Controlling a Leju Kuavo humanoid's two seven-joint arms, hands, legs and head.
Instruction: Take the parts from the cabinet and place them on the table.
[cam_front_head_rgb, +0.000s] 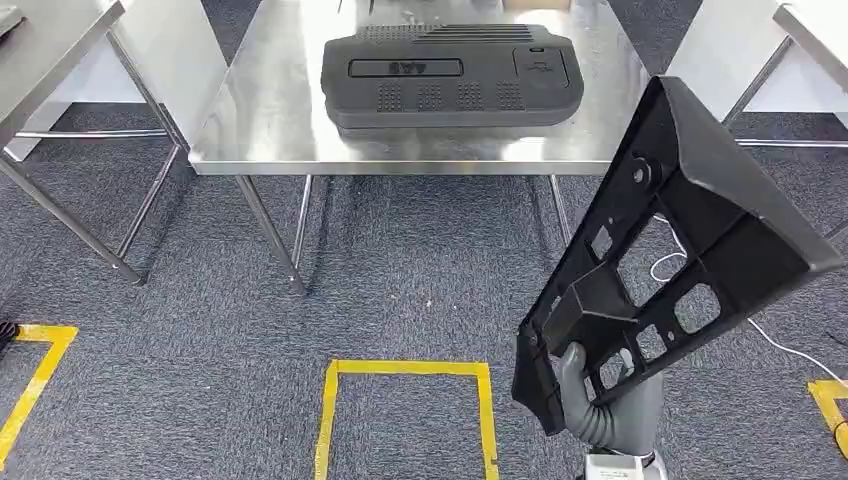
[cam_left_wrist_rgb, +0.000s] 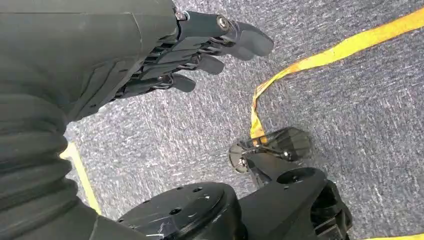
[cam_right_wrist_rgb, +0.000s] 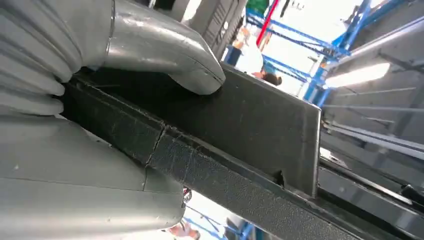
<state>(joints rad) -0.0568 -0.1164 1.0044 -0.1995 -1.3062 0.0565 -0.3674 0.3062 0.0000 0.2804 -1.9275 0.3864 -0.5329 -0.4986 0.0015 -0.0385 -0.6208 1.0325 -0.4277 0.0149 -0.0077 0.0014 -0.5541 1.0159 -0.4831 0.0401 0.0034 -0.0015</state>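
My right hand (cam_front_head_rgb: 605, 400) grips the lower end of a long black plastic panel (cam_front_head_rgb: 680, 240) with cut-out holes, held upright and tilted over the carpet at the lower right. Up close, the thumb (cam_right_wrist_rgb: 165, 47) presses on the panel's edge (cam_right_wrist_rgb: 240, 130). A second black part (cam_front_head_rgb: 450, 75), flat and ribbed, lies on the steel table (cam_front_head_rgb: 270, 120) ahead. My left hand (cam_left_wrist_rgb: 200, 45) hangs over the carpet, its dark fingers apart and holding nothing.
More steel tables stand at the far left (cam_front_head_rgb: 50, 50) and far right (cam_front_head_rgb: 815, 30). Yellow tape (cam_front_head_rgb: 405, 370) marks a square on the grey carpet in front of me. A white cable (cam_front_head_rgb: 780, 345) trails on the floor at the right.
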